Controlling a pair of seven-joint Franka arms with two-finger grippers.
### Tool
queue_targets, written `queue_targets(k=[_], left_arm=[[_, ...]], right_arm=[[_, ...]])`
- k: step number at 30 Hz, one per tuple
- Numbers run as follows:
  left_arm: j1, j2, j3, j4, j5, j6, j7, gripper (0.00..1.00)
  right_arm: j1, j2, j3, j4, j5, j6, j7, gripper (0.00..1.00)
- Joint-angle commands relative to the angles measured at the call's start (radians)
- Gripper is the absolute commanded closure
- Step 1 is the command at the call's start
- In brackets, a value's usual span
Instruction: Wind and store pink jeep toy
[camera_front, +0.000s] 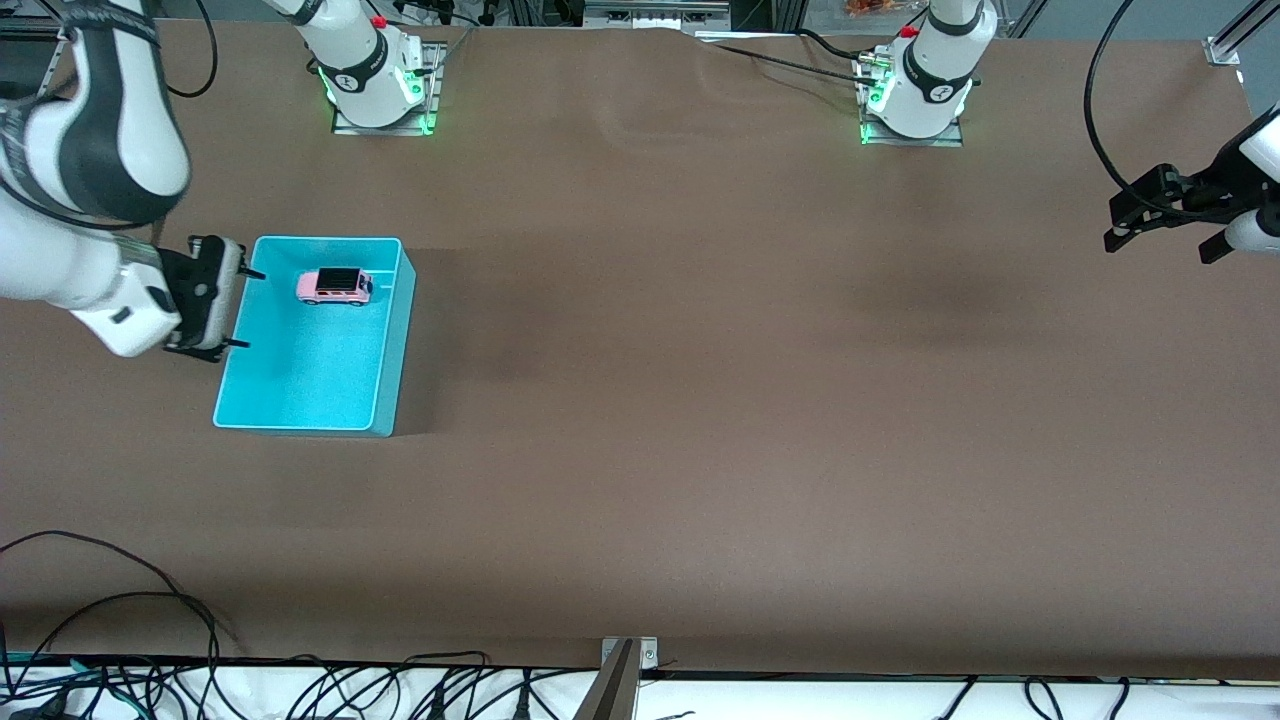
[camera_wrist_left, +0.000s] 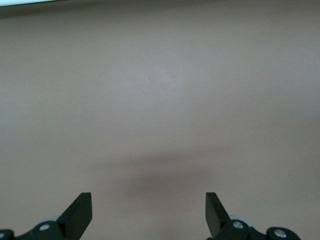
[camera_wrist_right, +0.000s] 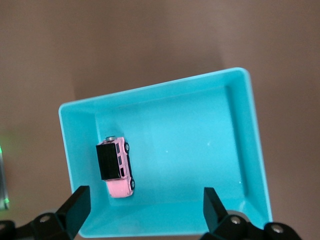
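Two arms reach over the brown desk (camera_front: 700, 400) from their bases along its farther edge. The right arm bends down at its own end of the desk, and its wrist points almost straight down at the cyan bin (camera_front: 395, 345). The right end effector (camera_front: 243, 308) hangs over the bin's outer long rim, released, its two dark fingers (camera_wrist_right: 75, 210) spread wide with nothing between them. The left arm waits at the other end of the desk. The left end effector (camera_front: 1122, 228) hovers over bare brown surface, also released, its fingers (camera_wrist_left: 80, 212) wide apart and empty.

Inside the bin the pink jeep toy (camera_front: 334, 286) sits on its wheels on the cyan floor, in the part of the bin farther from the front camera. Its black roof panel faces up. Its long axis runs across the bin's short width, parallel to the bin's farther short wall and near it. Which end is the front cannot be told. The toy lies apart from the right end effector.
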Motion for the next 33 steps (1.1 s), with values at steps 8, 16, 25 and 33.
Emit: queue_targets(k=[8,16,25,33], left_arm=[[0.001,0.02,-0.005,0.041,0.023,-0.025,-0.009,0.0],[0.005,0.021,0.002,0.041,0.018,-0.025,-0.007,0.0],[0.006,0.02,0.002,0.041,0.018,-0.025,-0.009,0.0],[0.006,0.02,0.002,0.039,0.017,-0.044,-0.01,0.0]], right_arm=[[0.007,-0.004,0.002,0.227,-0.02,-0.154,0.801,0.0],[0.009,0.004,0.005,0.337,-0.074,-0.198,1.174,0.0],[0.01,-0.021,0.006,0.354,-0.192,-0.2,1.225,0.0],[0.01,-0.185,0.008,0.18,-0.187,-0.218,1.228,0.0]])
